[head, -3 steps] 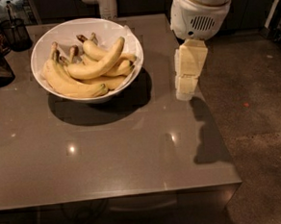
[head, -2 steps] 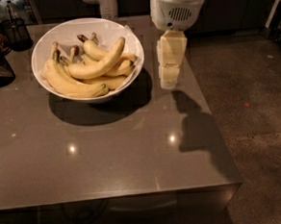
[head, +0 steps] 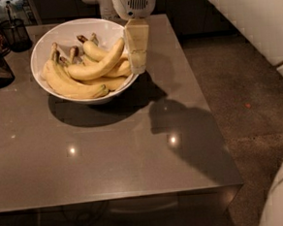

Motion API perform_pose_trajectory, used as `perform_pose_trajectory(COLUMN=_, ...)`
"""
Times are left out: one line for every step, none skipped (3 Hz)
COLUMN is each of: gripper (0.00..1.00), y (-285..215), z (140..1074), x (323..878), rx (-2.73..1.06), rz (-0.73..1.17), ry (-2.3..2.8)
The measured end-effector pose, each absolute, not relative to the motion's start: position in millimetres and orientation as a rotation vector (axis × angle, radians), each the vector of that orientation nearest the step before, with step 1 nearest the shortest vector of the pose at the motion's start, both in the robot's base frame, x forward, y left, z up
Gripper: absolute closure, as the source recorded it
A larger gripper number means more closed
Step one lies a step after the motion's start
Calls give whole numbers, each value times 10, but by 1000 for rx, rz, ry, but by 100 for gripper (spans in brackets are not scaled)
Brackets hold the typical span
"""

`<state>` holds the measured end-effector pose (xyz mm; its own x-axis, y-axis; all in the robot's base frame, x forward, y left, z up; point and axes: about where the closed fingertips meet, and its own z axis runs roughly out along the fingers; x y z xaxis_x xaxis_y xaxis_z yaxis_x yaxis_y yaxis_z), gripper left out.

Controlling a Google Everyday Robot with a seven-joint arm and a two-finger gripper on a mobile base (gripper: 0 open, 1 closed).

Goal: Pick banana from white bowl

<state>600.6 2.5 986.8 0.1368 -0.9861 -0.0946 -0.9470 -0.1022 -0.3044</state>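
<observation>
While the gripper (head: 139,66) hung at the right rim of the bowl (head: 67,31), its pale end stood in front of the nearest bananas (head: 97,68). From this angle it was hard to say whether it touched them or only hovered just above. It showed as one pale block pointing down from the white, round end of the arm (head: 134,1). Whether it was open or closed could not be told, nor whether it had hold of anything.

All the bananas lay in the bowl. They were a yellow heap with dark stem ends pointing toward the far left, one curved across the top and the others beneath it. The bowl sat on the far left part of the grey table (head: 110,156) and cast a dark shadow on its near side.

A dark mesh cup (head: 17,33) stood just beyond the bowl at the far left corner. The arm's shadow (head: 191,131) lay across the right side of the table, meeting the bowl's shadow. Speckled floor (head: 237,93) ran along the right.
</observation>
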Motion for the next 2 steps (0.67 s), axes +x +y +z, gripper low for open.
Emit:
perform_pose_trajectory(gripper=0, y=225, z=9942, x=6071, rx=-2106, rz=-156, ry=1840)
perform_pose_trajectory(gripper=0, y=475, z=9975, x=6139, rx=-2107, rz=-91, ry=1815)
